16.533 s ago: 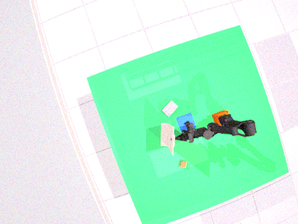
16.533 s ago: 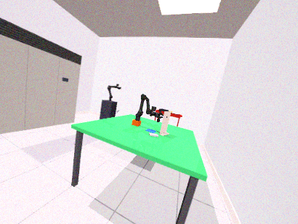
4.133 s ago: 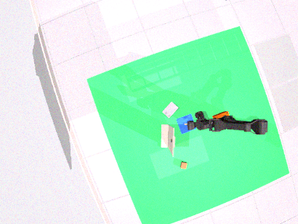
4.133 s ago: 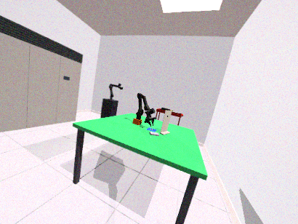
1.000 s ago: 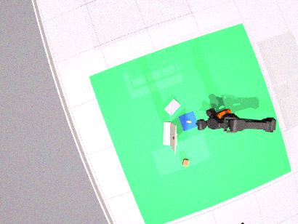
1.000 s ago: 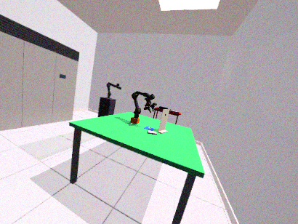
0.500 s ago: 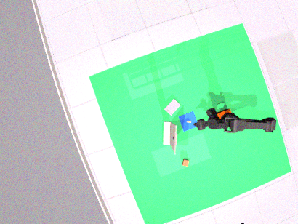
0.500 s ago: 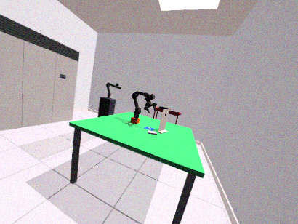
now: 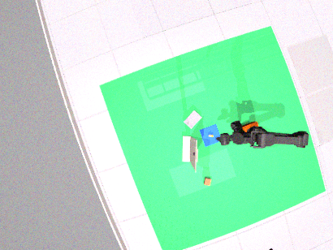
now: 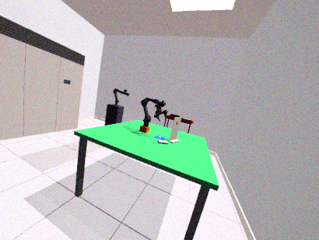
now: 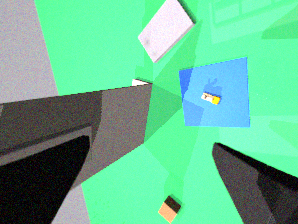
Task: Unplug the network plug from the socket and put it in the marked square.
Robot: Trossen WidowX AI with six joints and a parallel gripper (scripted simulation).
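The plug (image 9: 210, 135) (image 11: 214, 98), small, white and yellow, lies flat inside the blue marked square (image 9: 206, 142) (image 10: 156, 136) (image 11: 235, 75). The upright panel (image 9: 194, 162) (image 10: 175, 130) (image 11: 122, 112) stands beside the square; its dark socket opening (image 9: 194, 153) (image 10: 177, 123) shows with no plug in it. My gripper (image 9: 218, 139) (image 10: 162, 116) (image 11: 151, 144) is open and empty, its fingers wide apart. It hangs above the table near the square, clear of the plug. In the wrist view the panel passes behind the left finger; no contact between them shows, but their exact distance is unclear.
A pale flat block (image 9: 192, 119) (image 10: 163, 142) (image 11: 166, 31) lies near the square. A small orange cube (image 9: 207, 182) (image 11: 168, 210) lies on the table's other side of the panel. The arm's orange base (image 9: 249, 127) (image 10: 145, 128) stands behind the gripper.
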